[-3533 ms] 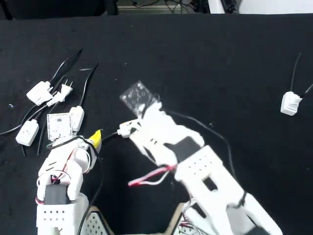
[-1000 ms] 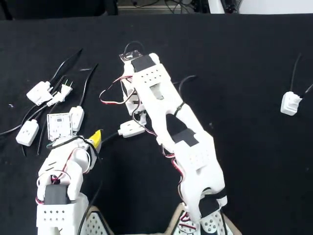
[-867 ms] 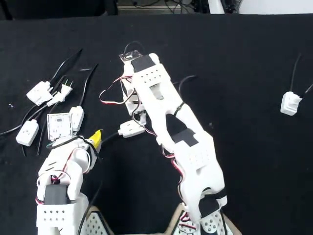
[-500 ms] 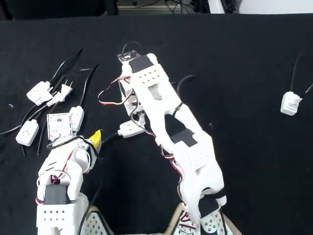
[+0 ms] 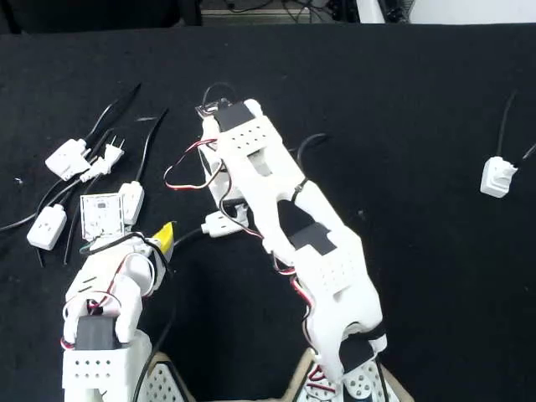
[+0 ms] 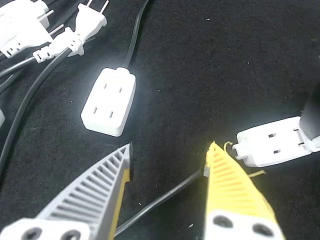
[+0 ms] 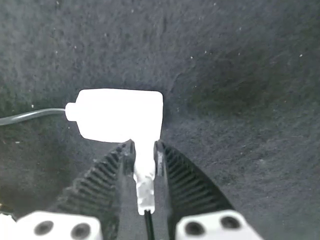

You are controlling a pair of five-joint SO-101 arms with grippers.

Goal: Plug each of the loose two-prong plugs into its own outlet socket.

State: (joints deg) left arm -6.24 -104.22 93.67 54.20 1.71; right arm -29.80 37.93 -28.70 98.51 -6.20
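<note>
your right gripper [image 7: 144,147] has its fingers clenched on a small white plug [image 7: 145,175], one ribbed finger on each side, and the plug's black cord runs back between them. the plug's front end touches a white outlet socket [image 7: 120,115] lying flat on the black desk [image 7: 240,60]. its prongs are hidden, so you cannot tell whether they are seated. a thin cable leaves one end of the socket. from above, that same socket [image 5: 219,224] shows just beside your right arm [image 5: 268,167], which stretches from the near edge toward the middle of the desk and covers its own gripper.

your left gripper [image 6: 169,147] is released, with the grey finger [image 6: 107,175] and the yellow finger [image 6: 225,172] spread wide and grasping nothing. it sits low over the desk, and a black cable [image 6: 160,200] passes under the gap. just ahead of the grey finger lies a free double socket [image 6: 109,101], slots up. beyond it a loose two-prong plug [image 6: 92,17] lies with its prongs bare, near other white connectors [image 6: 20,37]. from above you also see a further socket [image 5: 48,226] at the far left. a white corded block [image 5: 498,176] lies well apart by the right edge.
</note>
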